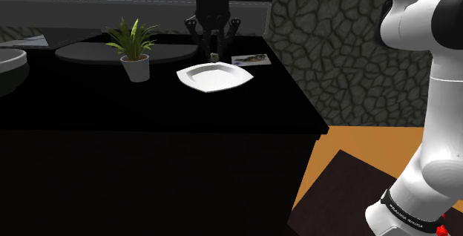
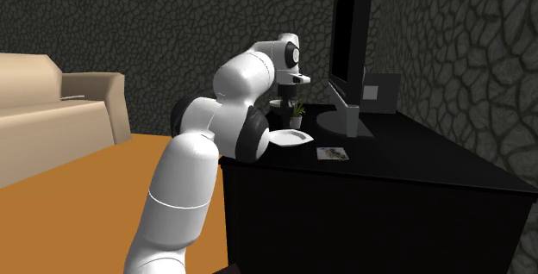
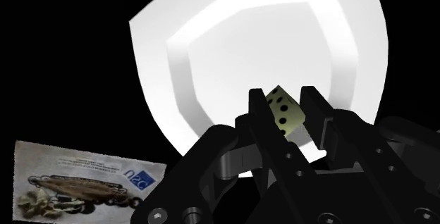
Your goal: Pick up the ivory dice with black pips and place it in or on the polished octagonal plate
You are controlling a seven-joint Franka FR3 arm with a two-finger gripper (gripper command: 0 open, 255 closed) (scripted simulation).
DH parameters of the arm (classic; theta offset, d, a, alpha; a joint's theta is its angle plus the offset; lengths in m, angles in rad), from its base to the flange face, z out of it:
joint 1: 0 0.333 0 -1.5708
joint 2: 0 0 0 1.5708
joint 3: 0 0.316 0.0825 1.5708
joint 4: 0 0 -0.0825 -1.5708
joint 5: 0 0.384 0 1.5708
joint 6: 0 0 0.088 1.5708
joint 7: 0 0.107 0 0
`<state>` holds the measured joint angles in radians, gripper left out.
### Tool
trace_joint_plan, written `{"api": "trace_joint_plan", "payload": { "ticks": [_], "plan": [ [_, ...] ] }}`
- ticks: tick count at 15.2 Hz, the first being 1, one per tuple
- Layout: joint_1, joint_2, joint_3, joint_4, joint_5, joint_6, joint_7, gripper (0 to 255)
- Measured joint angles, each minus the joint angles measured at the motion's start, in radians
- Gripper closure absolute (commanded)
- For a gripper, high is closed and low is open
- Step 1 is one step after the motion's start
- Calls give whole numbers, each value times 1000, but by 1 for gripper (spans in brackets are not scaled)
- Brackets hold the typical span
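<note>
- The ivory dice (image 3: 284, 111) with black pips is sitting pinched between the two black fingers of the gripper (image 3: 282, 100), one finger pressing on each side, so the hand is clamping the dice rather than standing spread or meeting on nothing.
- In the shoulder view the dice (image 1: 214, 55) is showing as a small pale block at the tips of the gripper (image 1: 214, 50), hanging clear of the black counter (image 1: 148, 116) and not resting on anything.
- The white plate (image 3: 211, 39) with cut corners is lying directly beyond the dice in the wrist view. In the shoulder view the plate (image 1: 215, 77) is sitting just below and in front of the held dice, with the dice appearing to hover over its far rim.
- The plate's dish is showing nothing in it.
- A printed card (image 1: 251, 59) is lying on the counter just beside the plate, and a potted plant (image 1: 133, 47) is standing further off on the other side.
- Judging from this, the pick is looking done: the dice is gripped and lifted. What is remaining is centring it over the dish, lowering, and letting go.
</note>
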<state>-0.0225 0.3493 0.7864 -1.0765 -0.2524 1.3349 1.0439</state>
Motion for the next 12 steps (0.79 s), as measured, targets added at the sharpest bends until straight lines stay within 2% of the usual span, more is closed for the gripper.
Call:
{"api": "trace_joint_plan", "payload": {
  "ticks": [7,12],
  "plan": [
    [-74,-74,4,-200,57,139,-17,255],
    [-81,-81,4,-226,62,160,-19,255]
  ]
}}
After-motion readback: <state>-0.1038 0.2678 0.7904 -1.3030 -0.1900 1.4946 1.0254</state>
